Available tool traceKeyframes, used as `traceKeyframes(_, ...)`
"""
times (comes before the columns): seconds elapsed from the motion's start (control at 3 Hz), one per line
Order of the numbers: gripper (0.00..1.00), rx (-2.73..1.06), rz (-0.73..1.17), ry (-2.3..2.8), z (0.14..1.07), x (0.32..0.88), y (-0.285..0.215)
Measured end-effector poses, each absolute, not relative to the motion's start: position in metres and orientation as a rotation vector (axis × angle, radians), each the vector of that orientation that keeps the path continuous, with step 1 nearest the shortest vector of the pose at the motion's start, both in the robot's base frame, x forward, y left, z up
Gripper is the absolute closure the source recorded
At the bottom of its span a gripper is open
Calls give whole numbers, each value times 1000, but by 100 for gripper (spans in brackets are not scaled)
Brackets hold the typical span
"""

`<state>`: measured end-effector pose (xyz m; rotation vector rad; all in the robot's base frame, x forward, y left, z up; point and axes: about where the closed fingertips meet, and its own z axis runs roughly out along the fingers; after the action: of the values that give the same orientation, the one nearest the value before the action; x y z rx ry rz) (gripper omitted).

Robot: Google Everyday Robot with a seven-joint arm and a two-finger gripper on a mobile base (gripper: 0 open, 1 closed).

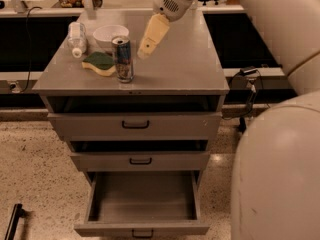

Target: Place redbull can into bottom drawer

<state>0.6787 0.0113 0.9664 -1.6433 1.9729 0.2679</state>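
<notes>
The redbull can [123,59] stands upright near the front left of the grey cabinet top [180,64]. My gripper [146,49] hangs above the top, just right of the can and a little behind it, not touching it. The bottom drawer [142,204] is pulled out wide and its inside is bare, with a small black handle on its front.
A white bowl [110,35], a clear plastic bottle [77,39] lying down and a green-and-yellow sponge [100,63] sit left of and behind the can. The two upper drawers [135,125] stand slightly out. My large white arm [280,134] fills the right side.
</notes>
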Motion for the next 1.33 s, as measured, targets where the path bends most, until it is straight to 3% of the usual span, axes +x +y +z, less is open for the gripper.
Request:
traceKeyframes(0.67,0,-1669,361,1969,941,691,59)
traceKeyframes(1.33,0,-1689,348,1997,930,700,76)
